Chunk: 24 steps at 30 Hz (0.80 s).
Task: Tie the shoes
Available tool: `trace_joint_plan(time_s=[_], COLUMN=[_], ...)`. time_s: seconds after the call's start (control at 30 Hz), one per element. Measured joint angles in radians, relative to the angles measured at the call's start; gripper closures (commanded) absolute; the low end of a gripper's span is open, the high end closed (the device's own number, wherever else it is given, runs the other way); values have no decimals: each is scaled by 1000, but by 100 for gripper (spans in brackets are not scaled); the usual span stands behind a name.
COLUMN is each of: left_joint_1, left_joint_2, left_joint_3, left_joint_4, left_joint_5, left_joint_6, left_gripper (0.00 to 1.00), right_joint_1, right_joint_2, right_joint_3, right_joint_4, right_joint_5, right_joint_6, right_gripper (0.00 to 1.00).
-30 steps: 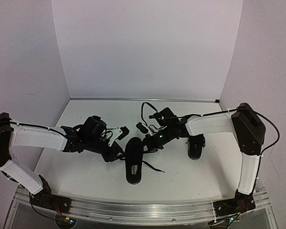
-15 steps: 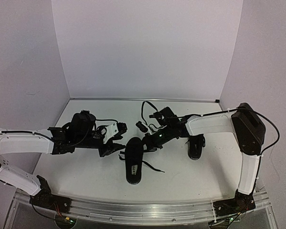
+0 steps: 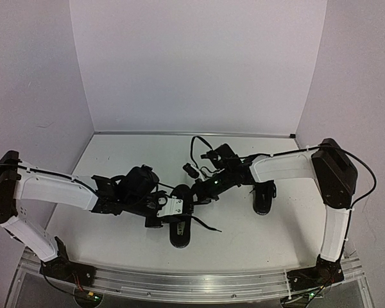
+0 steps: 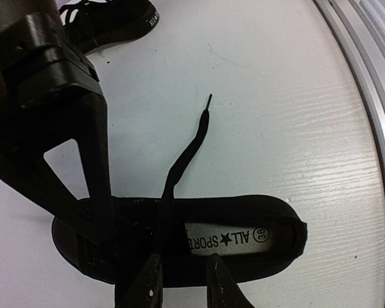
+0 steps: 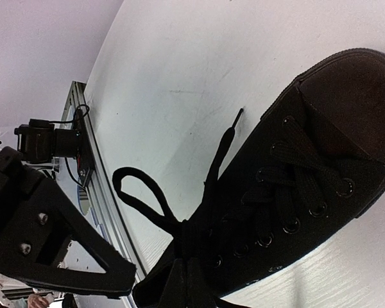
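Mid-knot on the nearer shoe, judging by the lie of things: lacing drawn up, a loop formed, no bow yet. In the lower middle of the top view, one all-black low canvas shoe [image 3: 181, 234]. At centre right, well apart, the second shoe of the pair [image 3: 264, 199], touched by neither arm.

Right gripper [image 5: 187, 282] at the bottom edge of its wrist view, fingers together and clamped on the thin black laces [image 5: 208, 192] at the gathering of strands above the eyelets. One open loop [image 5: 131, 172] lying out toward the left of that frame on the white table [image 5: 179, 77].

Left gripper [image 4: 183, 282] at the bottom of its own view, over the shoe's mouth and the pale printed label [image 4: 224, 239], fingers apart with a plain gap. A free lace end [image 4: 191, 146] running from the shoe up to mid-frame, tip on the table. No telling whether its lower part is between the left fingers or just beside them.

Next, probably: close on the free strand low down, near the shoe, then draw it away from the right-hand grip. Calls for a sure pinch on a thin, limp cord, a steady anchor opposite, and no dragging of the shoe.
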Motion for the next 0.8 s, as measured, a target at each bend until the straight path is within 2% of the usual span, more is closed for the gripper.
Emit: trace_joint_plan(time_s=[0.43,0.8], left_joint_1=[0,0], left_joint_2=[90,127], left_joint_3=[61,87], left_joint_4=[-7,-27], left_joint_5=[-57,-101], left_joint_6=[38,60], left_gripper=[75,94], right_joint_1=[0,0], right_joint_2=[0,0], right_joint_3=[0,0], right_joint_4=[1,3], right_joint_5=[0,-1], right_joint_6=[0,0], right_gripper=[100,100])
